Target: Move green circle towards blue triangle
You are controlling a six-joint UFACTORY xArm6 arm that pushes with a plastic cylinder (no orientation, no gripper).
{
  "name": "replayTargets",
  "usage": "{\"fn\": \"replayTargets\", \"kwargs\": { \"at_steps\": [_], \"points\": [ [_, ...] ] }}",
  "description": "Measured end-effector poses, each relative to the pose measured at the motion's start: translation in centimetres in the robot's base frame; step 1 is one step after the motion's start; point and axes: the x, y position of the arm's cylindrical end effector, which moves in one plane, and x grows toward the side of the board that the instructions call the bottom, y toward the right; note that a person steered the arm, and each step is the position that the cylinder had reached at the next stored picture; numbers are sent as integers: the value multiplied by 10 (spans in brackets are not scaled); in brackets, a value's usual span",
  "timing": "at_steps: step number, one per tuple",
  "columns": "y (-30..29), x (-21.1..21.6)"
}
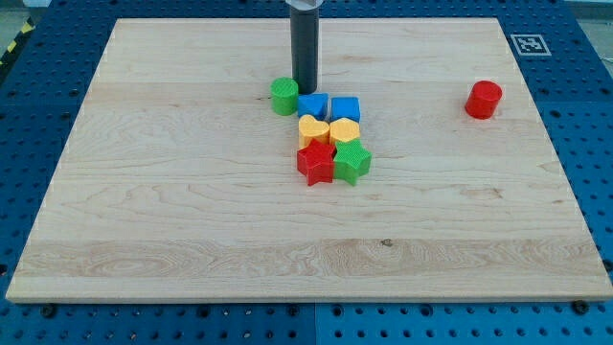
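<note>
The green circle (pixel 283 96) sits on the wooden board above the middle, touching or nearly touching the left side of a blue block (pixel 311 105). A second blue block (pixel 345 107) lies just right of it; I cannot tell which one is the triangle. My tip (pixel 305 91) stands just above the left blue block and right beside the green circle's right edge.
Below the blue blocks are a yellow heart, a yellow hexagon, a red star (pixel 315 162) and a green star (pixel 351 162) packed in a cluster. A red cylinder (pixel 484 99) stands alone at the view's right. A marker tag (pixel 527 43) is at the board's top right corner.
</note>
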Motion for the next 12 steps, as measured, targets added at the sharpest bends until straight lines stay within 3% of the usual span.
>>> {"fn": "replayTargets", "kwargs": {
  "at_steps": [3,7,9,10,12],
  "points": [
    [-45,-41],
    [-50,8],
    [-50,10],
    [-50,-16],
    [-49,-3]
  ]
}}
